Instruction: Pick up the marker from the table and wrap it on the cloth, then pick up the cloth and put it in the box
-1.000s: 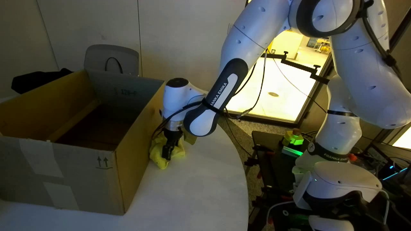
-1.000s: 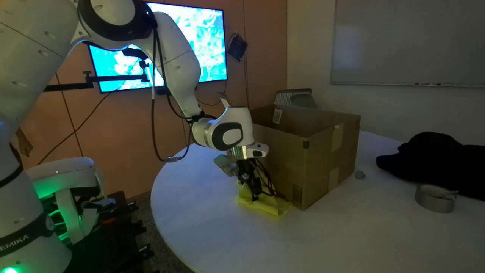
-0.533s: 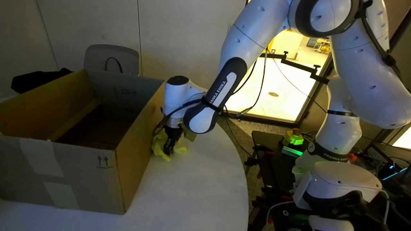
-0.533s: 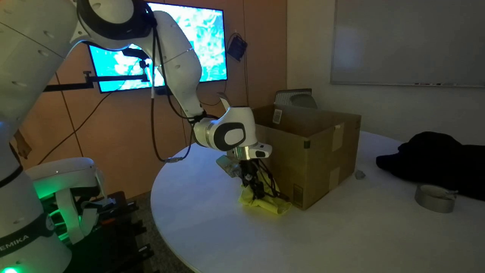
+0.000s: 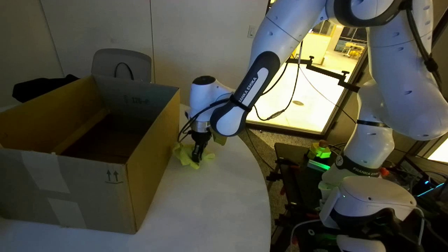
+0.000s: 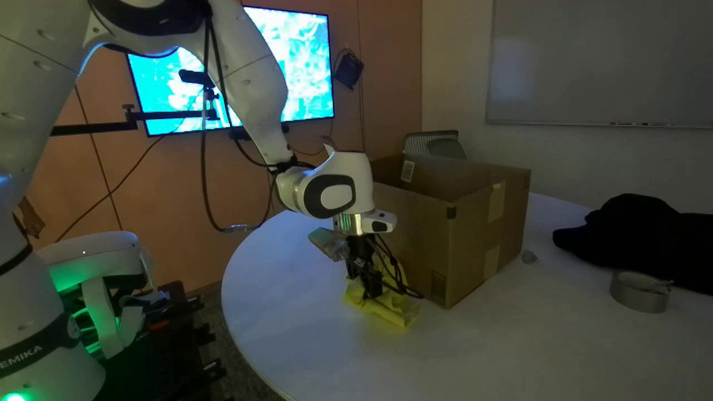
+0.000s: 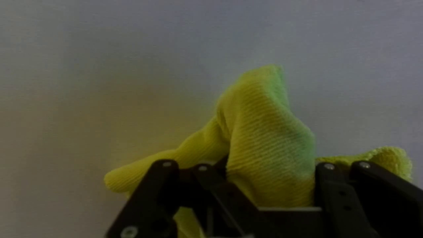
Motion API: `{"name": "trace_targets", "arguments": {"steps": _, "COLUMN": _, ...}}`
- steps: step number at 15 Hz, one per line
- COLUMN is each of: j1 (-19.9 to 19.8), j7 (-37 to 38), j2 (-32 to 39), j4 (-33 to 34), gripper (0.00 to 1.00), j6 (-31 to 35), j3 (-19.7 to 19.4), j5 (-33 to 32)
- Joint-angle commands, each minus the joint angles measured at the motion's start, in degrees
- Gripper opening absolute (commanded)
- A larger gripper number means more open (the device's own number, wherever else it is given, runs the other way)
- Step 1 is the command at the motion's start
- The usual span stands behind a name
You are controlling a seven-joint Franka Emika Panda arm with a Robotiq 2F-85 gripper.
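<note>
Seemingly past wrapping the unseen marker, clamping bunched cloth (image 7: pixel 261 112) in the claw (image 7: pixel 269 168) beside the box (image 5: pixel 98 192), with lifting in and releasing left.

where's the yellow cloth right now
In an exterior view, the yellow cloth is down at the white table, just right of the cardboard box; the wrist view shows it bunched between the fingers of the pincer.

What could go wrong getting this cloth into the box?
The cloth is crumpled around the gripper, ends sticking out, so it might slip on lifting. The marker cannot be made out; if wrapped inside, it may drop out. The box rises above the cloth, so a low swing could snag.
</note>
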Motion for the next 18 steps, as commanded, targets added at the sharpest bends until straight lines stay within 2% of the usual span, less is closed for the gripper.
{"name": "trace_targets", "arguments": {"steps": 1, "j1": -2.30, "j7": -5.08, "j2": -12.95, "j4": -9.05, "gripper": 0.11, "j6": -4.23, "j3": 0.40, "j5": -1.32}}
{"name": "trace_targets", "arguments": {"steps": 5, "j1": -3.79, "j7": -7.89, "j2": -24.59, "j4": -11.78, "gripper": 0.11, "j6": -11.20, "j3": 0.78, "j5": -1.94}}
{"name": "trace_targets", "arguments": {"steps": 10, "j1": -3.43, "j7": -6.38, "j2": -35.92, "j4": -9.09, "gripper": 0.11, "j6": -20.28, "j3": 3.25, "j5": -2.58}}
{"name": "trace_targets", "arguments": {"steps": 14, "j1": -2.77, "j7": -5.10, "j2": -38.31, "j4": -3.52, "gripper": 0.11, "j6": -22.87, "j3": 7.19, "j5": -2.47}}
{"name": "trace_targets", "arguments": {"steps": 18, "j1": -1.60, "j7": -1.69, "j2": -34.38, "j4": 3.46, "gripper": 0.13, "j6": -21.33, "j3": 11.21, "j5": -3.24}}
